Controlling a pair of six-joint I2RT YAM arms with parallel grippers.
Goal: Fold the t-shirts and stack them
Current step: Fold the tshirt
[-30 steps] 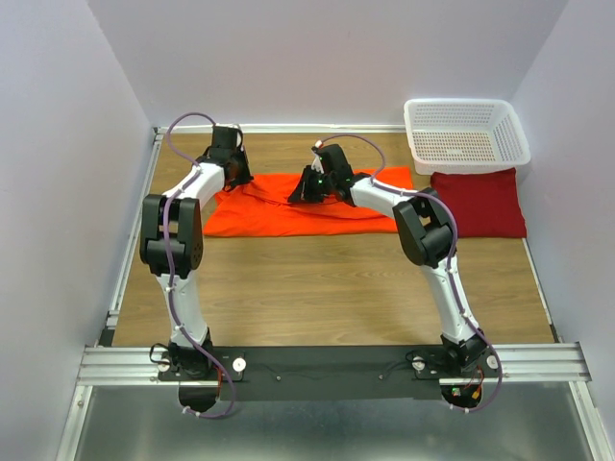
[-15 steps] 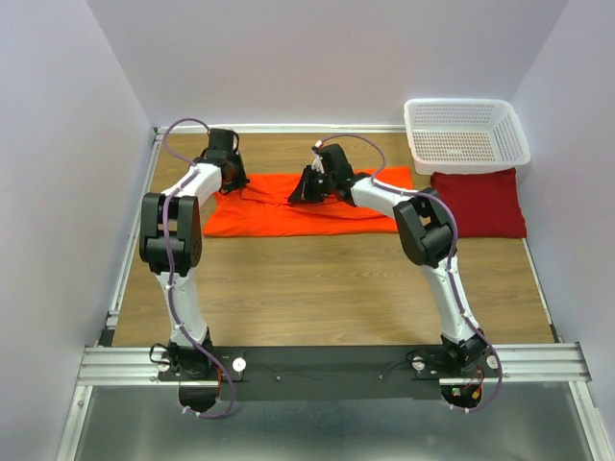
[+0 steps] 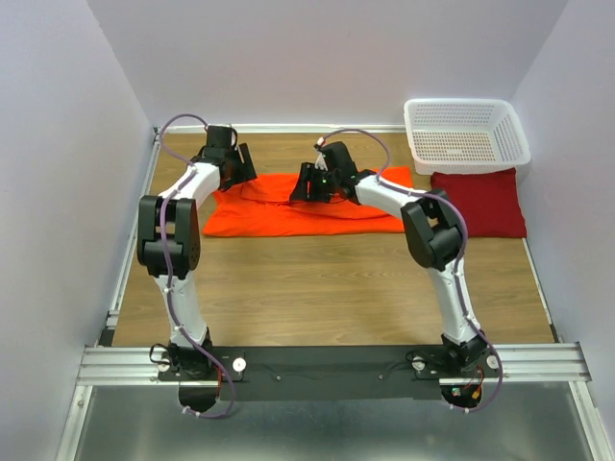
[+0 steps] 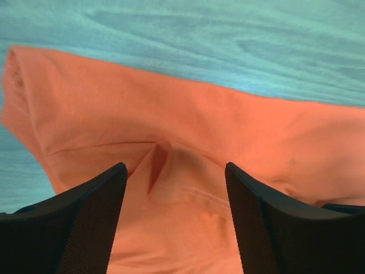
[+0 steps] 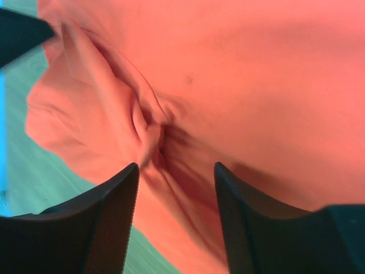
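Observation:
A bright orange t-shirt (image 3: 288,213) lies spread as a wide band at the back of the wooden table. My left gripper (image 3: 233,173) hovers over its back left corner; in the left wrist view my left gripper (image 4: 174,185) stands open above rumpled orange cloth (image 4: 188,142), holding nothing. My right gripper (image 3: 307,187) sits over the shirt's back edge near the middle; in the right wrist view my right gripper (image 5: 175,182) is open above a pinched fold of the orange cloth (image 5: 149,137). A dark red folded t-shirt (image 3: 480,204) lies at the right.
A white mesh basket (image 3: 466,134) stands at the back right corner, just behind the dark red shirt. Walls close in the table on the left, back and right. The arms' base rail (image 3: 327,363) runs along the near edge.
Both grippers have opened and let go of the orange cloth, which now lies on the table. The left gripper shifted slightly back and left.

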